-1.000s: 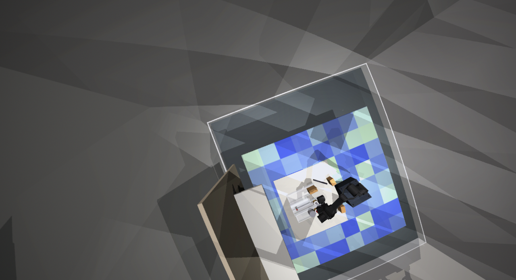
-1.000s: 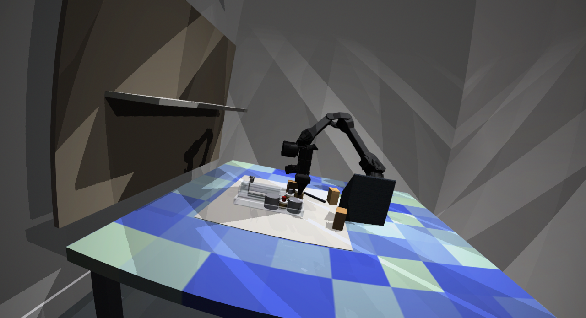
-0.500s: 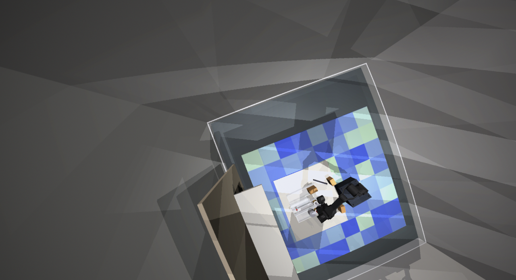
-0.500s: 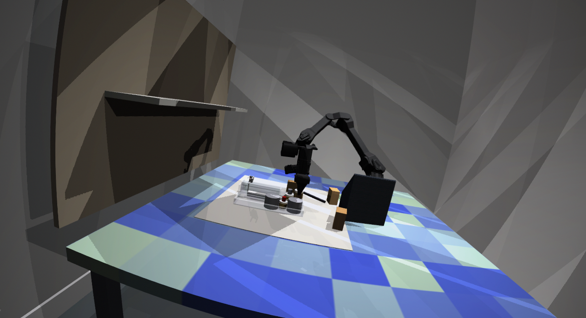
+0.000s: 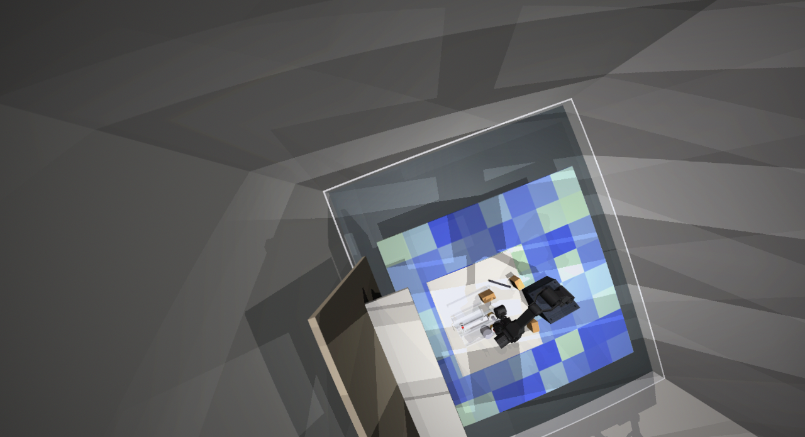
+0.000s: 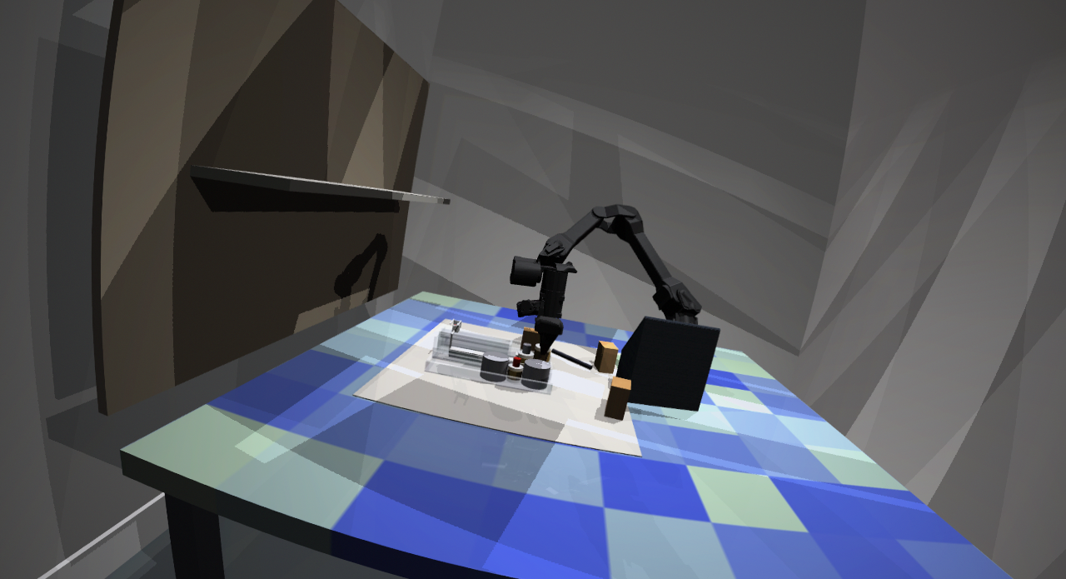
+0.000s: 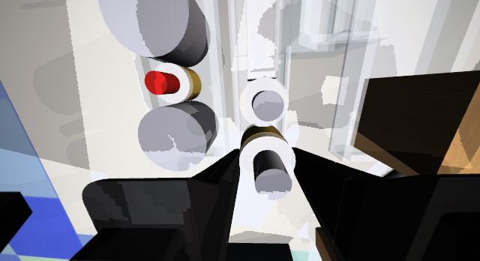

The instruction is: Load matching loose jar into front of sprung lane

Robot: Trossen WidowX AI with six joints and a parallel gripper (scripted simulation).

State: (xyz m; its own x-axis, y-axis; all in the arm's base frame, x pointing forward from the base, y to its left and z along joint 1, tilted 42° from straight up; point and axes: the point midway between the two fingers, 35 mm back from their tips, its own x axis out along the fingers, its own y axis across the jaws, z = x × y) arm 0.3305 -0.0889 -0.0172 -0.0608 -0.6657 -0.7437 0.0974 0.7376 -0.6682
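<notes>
Gripper, fingers part-closed (image 5: 495,322) (image 6: 545,354) (image 7: 267,156), clasping the dark-knobbed jar (image 6: 542,351) (image 7: 273,184) at the front of the sprung lane (image 5: 470,317) (image 6: 484,344) (image 7: 235,85). Matching jar (image 5: 490,316) (image 6: 525,349) (image 7: 267,105), in-lane, just behind. Risks: off-centre pushing may jam the row; early release may let the spring topple it.

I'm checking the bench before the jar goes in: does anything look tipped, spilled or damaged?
Nothing stands out. The red-topped jar stands upright between two grey cylinders, and I see no spill or breakage. Clear parts of the rack are hard to judge for fine cracks.
</notes>
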